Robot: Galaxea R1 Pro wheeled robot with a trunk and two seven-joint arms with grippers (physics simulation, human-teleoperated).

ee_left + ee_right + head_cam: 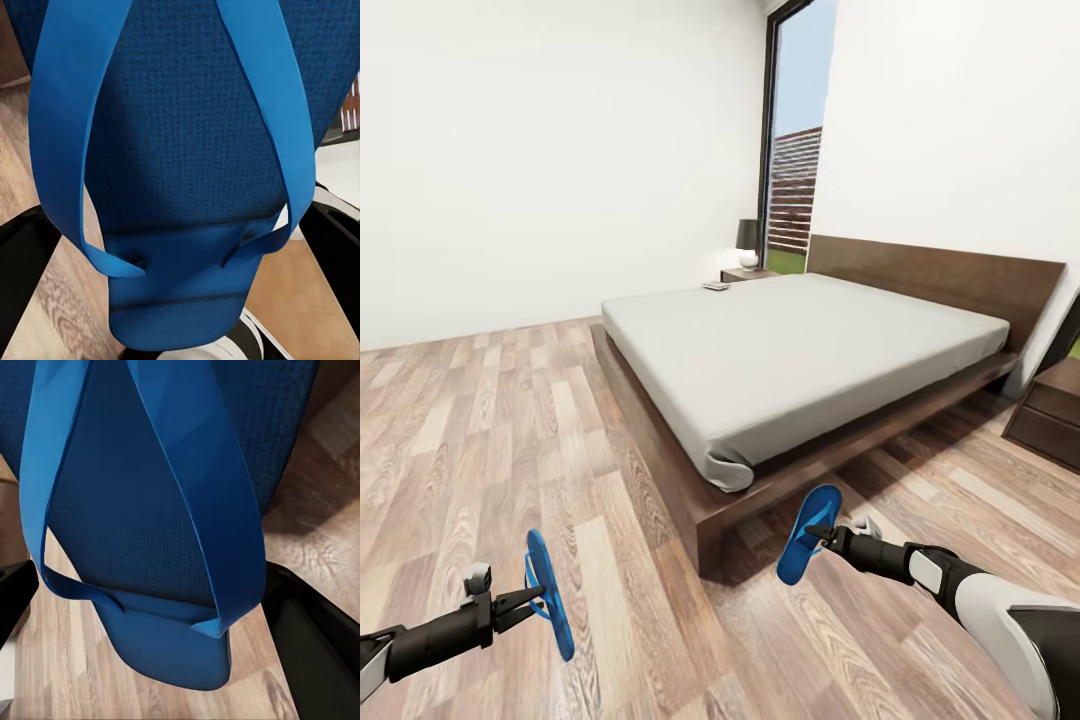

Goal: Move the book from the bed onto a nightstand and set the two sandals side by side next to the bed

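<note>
Lower left: your left end effector [532, 600] clamps one sandal [550, 595] | lower centre: right end effector [822, 537] pinches the other sandal [808, 533] at the bed [800, 350] corner | risk: edge grips slipping, sandals landing apart | book [715, 286] on mattress, far edge.

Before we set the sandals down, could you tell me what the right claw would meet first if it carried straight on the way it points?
The right claw, shut on a blue sandal, points toward the bed's foot corner. That dark wooden frame looks like the first thing in its line, though depth is hard to judge.
</note>
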